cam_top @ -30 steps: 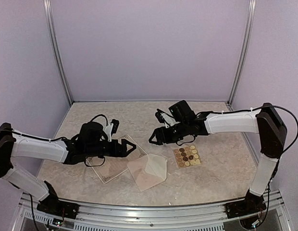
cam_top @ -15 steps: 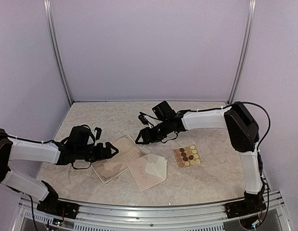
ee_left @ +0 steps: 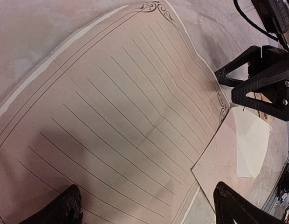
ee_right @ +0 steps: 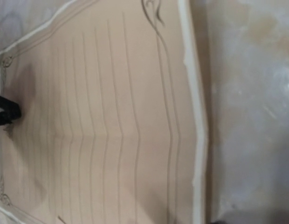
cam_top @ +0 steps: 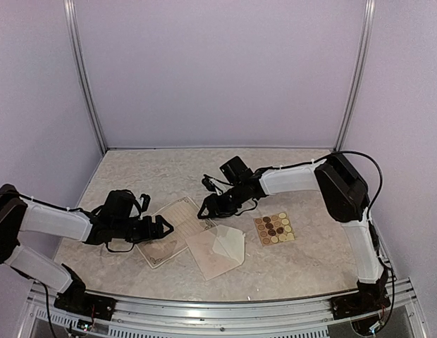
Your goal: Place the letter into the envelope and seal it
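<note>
The left fingers [ee_left: 71, 207] stand spread wide and empty, low over the near-left end of the letter [ee_left: 126, 116], with the lined paper showing plainly between them. The right fingers [ee_left: 262, 80] sit at the letter's far-right corner, tips down at the paper's edge. From where I stand I cannot tell whether they have pinched that corner or are only resting by it.

What matters for the next move, as I judge it, is how the letter lies. Its long axis runs on a diagonal from the left fingers across to the right fingers, so each arm has one end of it. The sheet lies almost flat on the worktop [ee_right: 251, 93]. The envelope [ee_left: 230, 156] lies just off the letter's near-right edge, touching it or lapping it slightly (I can't make out which). That puts it somewhat nearer the right fingers than the left.

The letter is a thin tan sheet, ruled with fine dark lines and scrollwork at the corners. A soft crease runs across its middle, and the lines kink there. A paler strip shows along its far border, perhaps a second sheet beneath. The envelope is cream, matte and smaller, with its lighter pointed flap on the side away from the letter. Beyond the envelope, farther from the letter again, is a square sticker card [cam_top: 274, 228] of round brown and yellow dots. The worktop is mottled and faintly glossy, so paper would likely slide easily on it.
</note>
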Robot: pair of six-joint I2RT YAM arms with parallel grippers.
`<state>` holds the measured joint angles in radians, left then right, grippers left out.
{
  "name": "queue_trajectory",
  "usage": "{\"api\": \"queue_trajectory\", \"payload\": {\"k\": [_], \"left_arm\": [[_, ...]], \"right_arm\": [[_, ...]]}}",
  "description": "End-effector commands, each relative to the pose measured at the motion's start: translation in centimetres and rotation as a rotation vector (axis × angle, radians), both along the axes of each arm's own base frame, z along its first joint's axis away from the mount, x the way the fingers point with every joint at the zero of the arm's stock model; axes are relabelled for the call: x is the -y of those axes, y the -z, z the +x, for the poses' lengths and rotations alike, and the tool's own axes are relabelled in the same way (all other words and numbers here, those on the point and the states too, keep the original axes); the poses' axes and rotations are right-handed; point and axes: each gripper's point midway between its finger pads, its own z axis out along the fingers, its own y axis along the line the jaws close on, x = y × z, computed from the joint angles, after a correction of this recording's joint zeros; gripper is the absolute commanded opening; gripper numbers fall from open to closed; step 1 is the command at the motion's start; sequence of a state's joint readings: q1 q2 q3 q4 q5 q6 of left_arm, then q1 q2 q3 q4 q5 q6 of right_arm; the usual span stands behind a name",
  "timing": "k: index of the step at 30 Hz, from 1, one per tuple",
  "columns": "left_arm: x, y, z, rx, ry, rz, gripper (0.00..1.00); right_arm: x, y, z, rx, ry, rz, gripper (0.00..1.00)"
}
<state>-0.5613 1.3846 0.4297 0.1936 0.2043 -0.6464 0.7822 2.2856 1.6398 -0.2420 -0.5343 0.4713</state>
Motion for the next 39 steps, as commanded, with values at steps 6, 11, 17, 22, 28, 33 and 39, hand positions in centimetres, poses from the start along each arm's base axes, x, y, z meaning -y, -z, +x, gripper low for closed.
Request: {"api": "queue_trajectory", "payload": {"k": [6,11,17,22,28,33,39], "left_arm": [[-0.8,1.5,-0.6,-0.031,-0.009,0.022,0.93],[-0.7,1.5,-0.5,-0.031,-0.012,0.013,0.93],[-0.6,1.5,-0.4,-0.031,-0.013,0.006,0.93],[-0.5,1.3,-0.4,-0.026,-0.015,0.001,0.93],[-1.0,0.1,0.1,0.012,-0.055,-0.001,0.93],[-1.8,-3.5,1.1,0.093,-0.105,-0.021,0.94],[-4.4,-7.9,1.5,0.183,-0.2,-0.06,0.95]], "right_arm": [[-0.1,1.7,1.2,-0.049,0.009,0.021,0.55],[-0.6,2.3,0.5,-0.106,-0.023,0.054,0.51],[-0.9,2.3,0.1,-0.129,-0.029,0.079,0.37],[-1.6,1.1,0.0,-0.147,-0.041,0.146,0.11],[-2.4,-3.2,0.6,-0.097,-0.05,0.244,0.0],[-2.3,-9.3,1.4,0.022,-0.046,0.309,0.0],[-0.4,-16.6,0.8,0.179,-0.029,0.353,0.0]]}}
